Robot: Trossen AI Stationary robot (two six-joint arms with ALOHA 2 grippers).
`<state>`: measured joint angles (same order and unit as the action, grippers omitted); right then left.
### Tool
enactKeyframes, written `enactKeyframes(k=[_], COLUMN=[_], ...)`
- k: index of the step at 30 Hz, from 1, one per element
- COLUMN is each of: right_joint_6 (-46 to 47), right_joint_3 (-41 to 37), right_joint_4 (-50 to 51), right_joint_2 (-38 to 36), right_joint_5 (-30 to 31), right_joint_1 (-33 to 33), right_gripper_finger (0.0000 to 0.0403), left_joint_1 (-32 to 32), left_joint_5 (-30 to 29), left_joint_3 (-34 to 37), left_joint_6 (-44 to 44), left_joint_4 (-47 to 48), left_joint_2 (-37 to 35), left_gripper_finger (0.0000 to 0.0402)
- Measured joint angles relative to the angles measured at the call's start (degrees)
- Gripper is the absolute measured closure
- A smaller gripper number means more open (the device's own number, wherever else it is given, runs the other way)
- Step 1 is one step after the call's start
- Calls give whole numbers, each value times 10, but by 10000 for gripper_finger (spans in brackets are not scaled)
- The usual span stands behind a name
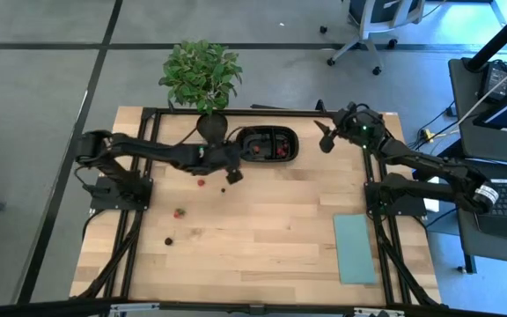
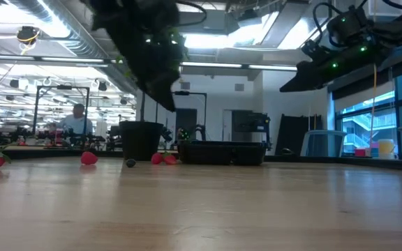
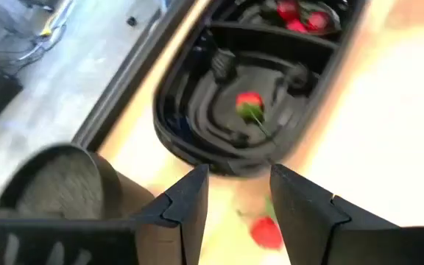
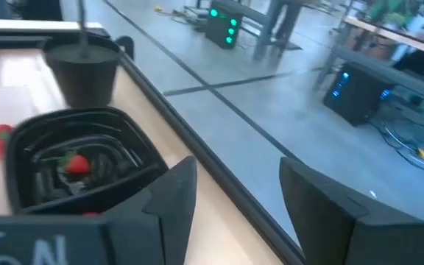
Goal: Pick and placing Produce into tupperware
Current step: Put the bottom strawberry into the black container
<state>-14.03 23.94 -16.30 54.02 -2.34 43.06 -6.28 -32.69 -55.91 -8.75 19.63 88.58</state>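
While a berry (image 3: 249, 103) lies in the tray (image 3: 175, 125) | left pincer (image 3: 235, 193) apart, empty | right pincer (image 4: 230, 193) apart

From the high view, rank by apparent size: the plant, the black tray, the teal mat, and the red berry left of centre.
1. Plant.
2. Teal mat.
3. Black tray.
4. Red berry, by far the smallest.

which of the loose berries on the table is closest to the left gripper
The red berry beside the tray, under the left gripper. Another red one sits a little farther left, and the others lie farther down the table toward the front.
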Motion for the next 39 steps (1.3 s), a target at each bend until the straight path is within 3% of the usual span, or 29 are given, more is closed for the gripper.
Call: enactKeyframes(k=[4, 9, 21, 30, 39], right_joint_6=[3, 3, 3, 3, 3], right_joint_3=[0, 0, 0, 0, 0], right_joint_4=[0, 4, 11, 11, 11], right_joint_2=[0, 0, 2, 2, 2], right_joint_5=[1, 0, -3, -3, -3], right_joint_1=[10, 10, 10, 10, 10], right_gripper_finger=[207, 207, 207, 207, 207], left_joint_1=[32, 59, 98, 125, 125], left_joint_5=[8, 19, 219, 221, 217], left_joint_3=[47, 57, 57, 57, 57], left_joint_6=[-44, -74, -64, -128, -151], left_joint_4=[14, 68, 102, 211, 223], left_joint_2=[-50, -81, -87, -88, -88], left_gripper_finger=[262, 262, 262, 262, 262])
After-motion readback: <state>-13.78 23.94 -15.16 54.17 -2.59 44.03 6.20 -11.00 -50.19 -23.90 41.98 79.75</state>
